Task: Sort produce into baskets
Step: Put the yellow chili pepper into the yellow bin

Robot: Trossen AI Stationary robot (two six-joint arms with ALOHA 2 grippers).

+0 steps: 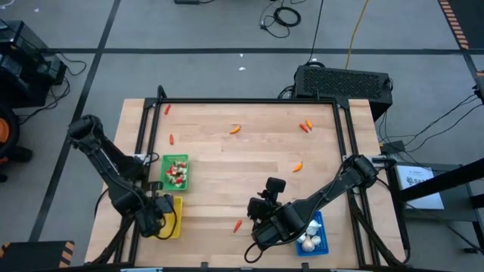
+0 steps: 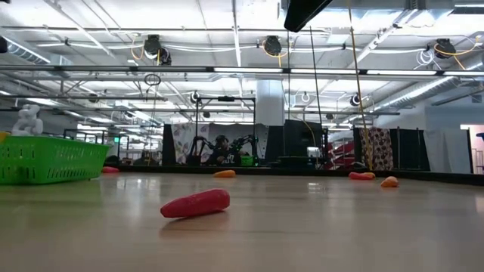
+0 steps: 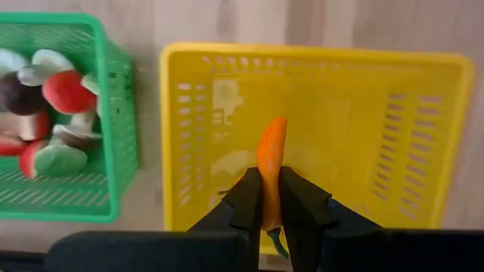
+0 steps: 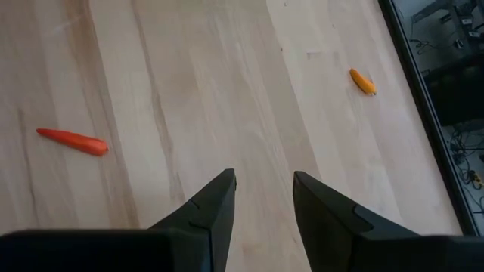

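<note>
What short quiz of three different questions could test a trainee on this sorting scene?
1. True or false: the left gripper is shut on an orange chili pepper over the yellow basket.
2. Which basket holds the white garlic bulbs? A green, B yellow, C blue.
3. Fill in: the right gripper is ____ over bare table.

Key: 1 true; 2 C, the blue basket; 3 open.
</note>
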